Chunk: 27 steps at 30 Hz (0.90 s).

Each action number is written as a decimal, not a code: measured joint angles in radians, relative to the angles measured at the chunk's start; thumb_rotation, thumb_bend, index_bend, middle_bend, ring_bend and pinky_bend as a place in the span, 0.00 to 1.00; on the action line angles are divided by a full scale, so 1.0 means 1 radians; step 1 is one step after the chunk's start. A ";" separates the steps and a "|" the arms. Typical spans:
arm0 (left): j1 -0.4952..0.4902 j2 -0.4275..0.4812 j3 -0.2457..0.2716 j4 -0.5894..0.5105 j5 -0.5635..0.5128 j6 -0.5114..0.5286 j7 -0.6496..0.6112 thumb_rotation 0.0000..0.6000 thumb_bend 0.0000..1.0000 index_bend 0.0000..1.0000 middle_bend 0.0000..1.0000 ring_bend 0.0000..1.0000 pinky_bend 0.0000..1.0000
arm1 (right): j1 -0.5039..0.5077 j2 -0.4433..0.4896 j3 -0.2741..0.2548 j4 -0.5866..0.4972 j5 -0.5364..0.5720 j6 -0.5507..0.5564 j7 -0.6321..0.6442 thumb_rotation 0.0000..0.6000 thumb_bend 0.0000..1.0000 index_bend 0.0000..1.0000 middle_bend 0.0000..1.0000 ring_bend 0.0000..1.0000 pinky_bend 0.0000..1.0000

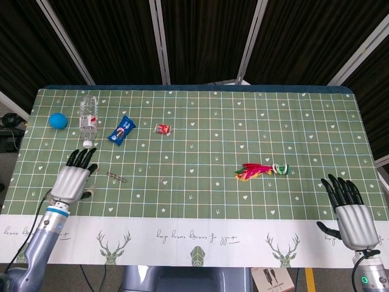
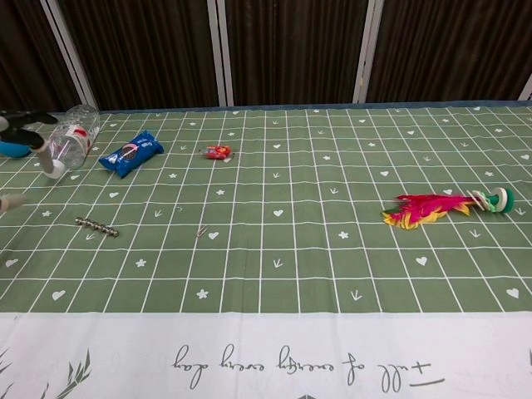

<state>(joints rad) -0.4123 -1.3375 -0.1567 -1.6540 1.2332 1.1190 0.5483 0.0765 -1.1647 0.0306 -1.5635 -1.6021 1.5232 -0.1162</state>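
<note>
Left hand (image 1: 75,179) hovers over the counter (image 1: 200,201) near its left edge, palm down, fingers extended and apart, holding nothing. Its fingertips point toward the cap end of the clear plastic water bottle (image 1: 89,118), which lies on its side close to the far left corner — near the fingertips, but contact cannot be confirmed from either view. Just to the right of the hand lies a short metal bead chain (image 1: 116,177), apart from it. In the chest view only the dark fingertips show at the left edge, in front of the bottle.

Right hand (image 1: 349,210) sits at the near right corner, over the white border of the cloth, fingers likewise extended and spread, empty. Nearest to it is the feather shuttlecock (image 1: 261,170) — red and yellow feathers, green and white base — lying flat, well apart from the hand.

Other items: a blue ball (image 1: 58,120) at the left edge beside the bottle; a blue snack packet (image 1: 121,131) to the bottle's right; a small red wrapped candy (image 1: 162,129) further right, toward the counter's middle.
</note>
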 measured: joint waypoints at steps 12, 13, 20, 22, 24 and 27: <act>-0.113 -0.199 -0.011 0.156 -0.123 -0.067 0.165 1.00 0.30 0.42 0.00 0.00 0.00 | 0.002 0.002 0.002 0.003 0.003 -0.003 0.020 1.00 0.05 0.00 0.00 0.00 0.08; -0.119 -0.211 -0.009 0.166 -0.128 -0.070 0.173 1.00 0.30 0.42 0.00 0.00 0.00 | 0.002 0.002 0.002 0.003 0.003 -0.003 0.022 1.00 0.05 0.00 0.00 0.00 0.08; -0.149 -0.261 0.017 0.242 -0.103 -0.065 0.216 1.00 0.30 0.45 0.00 0.00 0.00 | 0.001 0.002 0.002 0.001 0.003 -0.001 0.023 1.00 0.05 0.00 0.00 0.00 0.08; -0.154 -0.276 0.028 0.274 -0.085 -0.062 0.217 1.00 0.30 0.46 0.00 0.00 0.00 | 0.000 0.002 0.002 0.000 0.003 0.000 0.021 1.00 0.05 0.00 0.00 0.00 0.08; -0.159 -0.292 0.034 0.301 -0.078 -0.062 0.214 1.00 0.30 0.45 0.00 0.00 0.00 | 0.000 0.002 0.002 0.000 0.004 0.000 0.020 1.00 0.05 0.00 0.00 0.00 0.08; -0.167 -0.317 0.040 0.334 -0.074 -0.064 0.206 1.00 0.30 0.45 0.00 0.00 0.00 | 0.000 0.002 0.002 -0.001 0.006 -0.001 0.019 1.00 0.05 0.00 0.00 0.00 0.08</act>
<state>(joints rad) -0.5796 -1.6545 -0.1165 -1.3203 1.1596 1.0553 0.7541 0.0763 -1.1628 0.0327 -1.5650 -1.5959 1.5223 -0.0975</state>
